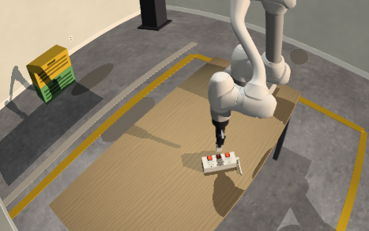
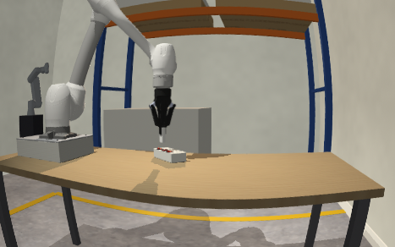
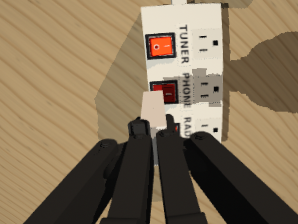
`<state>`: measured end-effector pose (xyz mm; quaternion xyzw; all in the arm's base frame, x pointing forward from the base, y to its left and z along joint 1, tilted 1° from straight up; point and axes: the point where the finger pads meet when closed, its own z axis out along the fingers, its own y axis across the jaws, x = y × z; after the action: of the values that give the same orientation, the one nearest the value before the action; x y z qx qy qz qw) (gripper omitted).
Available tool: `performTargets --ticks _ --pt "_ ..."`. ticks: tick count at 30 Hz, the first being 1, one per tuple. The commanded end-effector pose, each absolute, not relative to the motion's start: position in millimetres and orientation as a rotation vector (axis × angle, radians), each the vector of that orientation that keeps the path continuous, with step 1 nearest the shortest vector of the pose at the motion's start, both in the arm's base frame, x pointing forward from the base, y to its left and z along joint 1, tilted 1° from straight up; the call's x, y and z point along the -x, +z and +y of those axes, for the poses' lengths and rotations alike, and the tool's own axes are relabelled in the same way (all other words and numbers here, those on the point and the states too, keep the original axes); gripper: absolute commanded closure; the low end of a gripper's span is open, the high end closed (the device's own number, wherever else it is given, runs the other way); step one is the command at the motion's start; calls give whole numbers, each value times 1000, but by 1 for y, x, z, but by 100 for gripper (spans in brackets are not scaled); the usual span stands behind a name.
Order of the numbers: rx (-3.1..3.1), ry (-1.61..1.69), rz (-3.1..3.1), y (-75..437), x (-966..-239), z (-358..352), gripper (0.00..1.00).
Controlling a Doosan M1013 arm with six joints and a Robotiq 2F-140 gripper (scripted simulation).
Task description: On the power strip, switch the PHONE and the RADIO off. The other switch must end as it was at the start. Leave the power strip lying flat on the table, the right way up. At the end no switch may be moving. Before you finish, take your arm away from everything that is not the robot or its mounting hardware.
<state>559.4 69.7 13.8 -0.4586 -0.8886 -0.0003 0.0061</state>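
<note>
The white power strip [image 3: 185, 70] lies flat on the wooden table, right way up; it also shows in the top view [image 1: 220, 162] and the exterior view [image 2: 169, 154]. In the wrist view the TUNER switch [image 3: 161, 47] glows bright orange-red. The PHONE switch [image 3: 166, 91] looks dark red. The RADIO switch is mostly hidden behind my fingers. My gripper [image 3: 154, 106] is shut and empty, with its pale fingertips a little above the strip, beside the PHONE switch; it also shows in the top view [image 1: 219, 148] and the exterior view [image 2: 161, 138].
The table's right edge [image 1: 272, 154] is far from the strip in the exterior view. A grey box [image 2: 157, 128] stands behind the table. The arm's base block [image 2: 55, 145] sits at the table's left end.
</note>
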Motion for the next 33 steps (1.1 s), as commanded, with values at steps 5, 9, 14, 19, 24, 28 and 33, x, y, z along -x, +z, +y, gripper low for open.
performTargets --ticks 5,9,14,19,24,28,33 --pt "1438 -5 -2781 18 -561 67 100" --pt "1438 -5 -2781 18 -561 67 100" --pt "1438 -5 -2781 18 -561 67 100" --pt "1438 -5 -2781 20 -566 60 100" --pt "1438 -5 -2781 31 -586 31 100" --pt "1438 -5 -2781 31 -587 31 100" --pt "1438 -5 -2781 31 -587 31 100"
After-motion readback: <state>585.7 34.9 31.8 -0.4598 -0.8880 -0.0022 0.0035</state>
